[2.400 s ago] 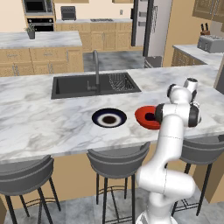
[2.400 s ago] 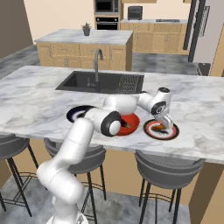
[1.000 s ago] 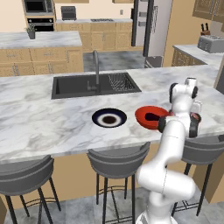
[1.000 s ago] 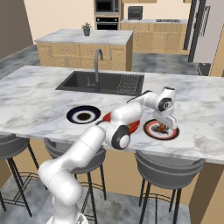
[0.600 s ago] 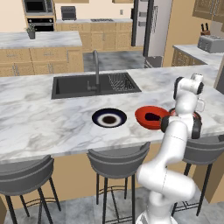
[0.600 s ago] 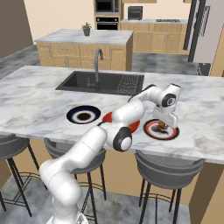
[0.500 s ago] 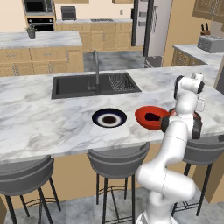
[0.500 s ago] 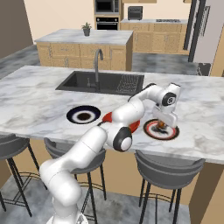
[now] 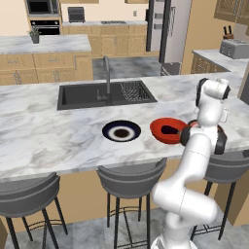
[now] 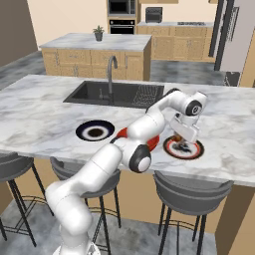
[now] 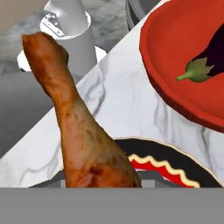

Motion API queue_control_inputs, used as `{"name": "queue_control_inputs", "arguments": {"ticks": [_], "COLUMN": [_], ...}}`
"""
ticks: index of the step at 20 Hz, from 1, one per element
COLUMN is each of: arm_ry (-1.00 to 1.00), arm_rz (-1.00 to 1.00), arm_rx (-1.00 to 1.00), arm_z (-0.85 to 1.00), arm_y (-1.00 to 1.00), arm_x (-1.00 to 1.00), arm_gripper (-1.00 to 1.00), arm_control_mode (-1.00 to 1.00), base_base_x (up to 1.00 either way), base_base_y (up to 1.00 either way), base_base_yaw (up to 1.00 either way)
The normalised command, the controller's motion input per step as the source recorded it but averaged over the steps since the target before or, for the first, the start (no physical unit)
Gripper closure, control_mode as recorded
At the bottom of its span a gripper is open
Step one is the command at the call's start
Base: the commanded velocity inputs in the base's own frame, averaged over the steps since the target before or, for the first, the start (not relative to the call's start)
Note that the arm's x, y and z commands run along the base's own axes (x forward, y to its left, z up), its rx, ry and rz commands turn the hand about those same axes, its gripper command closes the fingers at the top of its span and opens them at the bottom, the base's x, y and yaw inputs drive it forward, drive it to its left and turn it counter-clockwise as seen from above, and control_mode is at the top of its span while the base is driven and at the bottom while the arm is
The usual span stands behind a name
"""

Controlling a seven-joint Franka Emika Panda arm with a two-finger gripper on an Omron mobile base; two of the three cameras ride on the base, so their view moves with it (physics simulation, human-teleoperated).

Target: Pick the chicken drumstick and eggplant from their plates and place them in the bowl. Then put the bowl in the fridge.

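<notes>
1. At the left of the marble counter [image 9: 48,141] we see a dark sink [image 9: 104,95] with a grey faucet [image 9: 106,73] set into the stone.
2. In front of the sink lies the black-rimmed plate [image 9: 121,131], with its white ring and dark centre.
3. Just to the right of it sits the red bowl [image 9: 168,130], glossy and round, resting on the counter.
4. The eggplant [image 11: 210,54] lies inside the bowl; in the hand view we see it dark purple with a green stem end against the red wall.
5. Right of the bowl lies the reddish-brown-rimmed plate [image 10: 184,148], near the front edge of the counter.
6. Our gripper [image 10: 185,141] hangs over this plate, on a white arm that bends out across the counter.
7. The chicken drumstick [image 11: 83,127] fills the left of the hand view, its thick end at the bottom edge where the fingers would be and its thin bone end pointing away.
8. The drumstick seems lifted above the plate's rim, but the fingertips are hidden, so we cannot tell how far apart they stand or whether they clasp it.
9. Far behind the counter, at the right, stands the tall grey fridge [image 9: 165,31], doors closed.
</notes>
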Motion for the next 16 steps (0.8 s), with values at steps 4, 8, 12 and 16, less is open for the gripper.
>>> {"name": "queue_control_inputs", "arguments": {"ticks": [4, 8, 12, 16], "arm_ry": [-0.21, -0.28, -0.33, -0.36], "arm_rz": [-0.06, -0.02, 0.00, 0.00], "arm_rx": [0.00, -0.08, -0.22, -0.34], "arm_z": [0.00, 0.00, 0.00, -0.03], "arm_y": [0.58, 0.65, 0.68, 0.71], "arm_x": [-0.65, -0.62, -0.56, -0.54], "arm_gripper": [1.00, 1.00, 1.00, 1.00], "arm_control_mode": [-1.00, -1.00, -1.00, -1.00], "base_base_x": [0.00, 0.00, 0.00, 0.00], "base_base_y": [0.00, 0.00, 0.00, 0.00], "base_base_yaw": [0.00, 0.00, 0.00, 0.00]}}
